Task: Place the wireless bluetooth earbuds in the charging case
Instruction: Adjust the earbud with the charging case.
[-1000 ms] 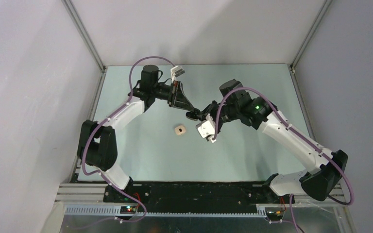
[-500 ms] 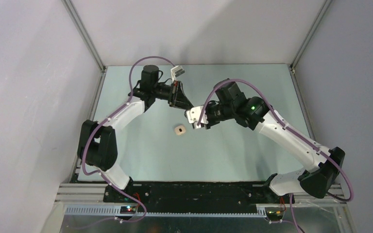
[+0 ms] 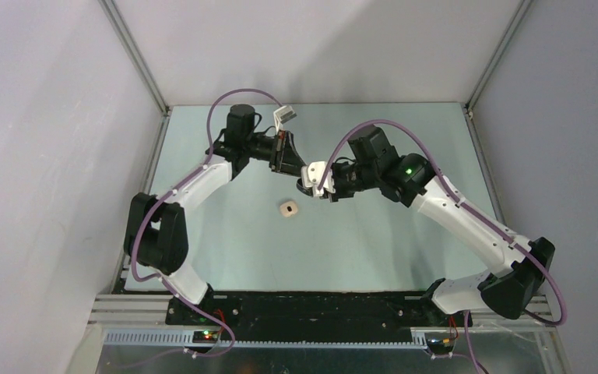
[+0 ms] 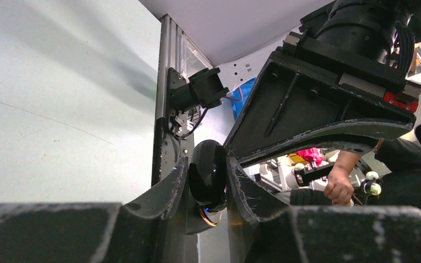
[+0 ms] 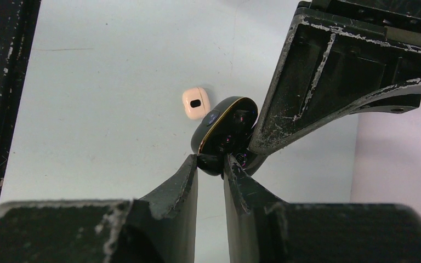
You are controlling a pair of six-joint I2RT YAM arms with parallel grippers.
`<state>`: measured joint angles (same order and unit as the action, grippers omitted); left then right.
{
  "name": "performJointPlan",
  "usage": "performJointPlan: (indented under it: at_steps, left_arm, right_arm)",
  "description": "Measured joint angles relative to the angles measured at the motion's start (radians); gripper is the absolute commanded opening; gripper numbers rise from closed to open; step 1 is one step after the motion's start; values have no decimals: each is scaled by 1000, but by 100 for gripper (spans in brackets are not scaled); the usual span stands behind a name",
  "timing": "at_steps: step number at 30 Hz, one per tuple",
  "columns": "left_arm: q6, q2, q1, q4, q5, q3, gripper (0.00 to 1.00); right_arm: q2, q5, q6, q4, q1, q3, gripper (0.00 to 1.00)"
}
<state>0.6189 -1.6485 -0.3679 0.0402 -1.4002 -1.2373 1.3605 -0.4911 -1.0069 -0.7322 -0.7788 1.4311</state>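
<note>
Both pairs of fingers are clamped. The right gripper (image 5: 211, 160) pinches what looks like a tiny black earbud (image 5: 210, 164), which touches the near rim of the open charging case (image 5: 226, 130). The case slants away just beyond the tips, gripped by the left gripper (image 4: 207, 166). Farther off lies a beige case (image 5: 195, 103).

Left arm (image 3: 195, 183): bent, reaching to the upper centre.
Left gripper (image 4: 208, 164): clamped on black case (image 4: 207, 174).
Right arm (image 3: 459, 214): stretches from lower right to centre.
Right gripper (image 5: 211, 164): meets the left one, pinching earbud (image 5: 210, 160).
</note>
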Motion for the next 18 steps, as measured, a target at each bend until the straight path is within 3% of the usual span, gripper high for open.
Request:
performJointPlan:
  at_steps: [12,18]
  left_arm:
    - [-97,16,0,-1,-31,0,0]
    - [-135,21,0,-1,-66,0,0]
  right_arm:
    - [-5,-35,78,12,11,0,12]
    - [-22,-66,27,6,15,-9,10]
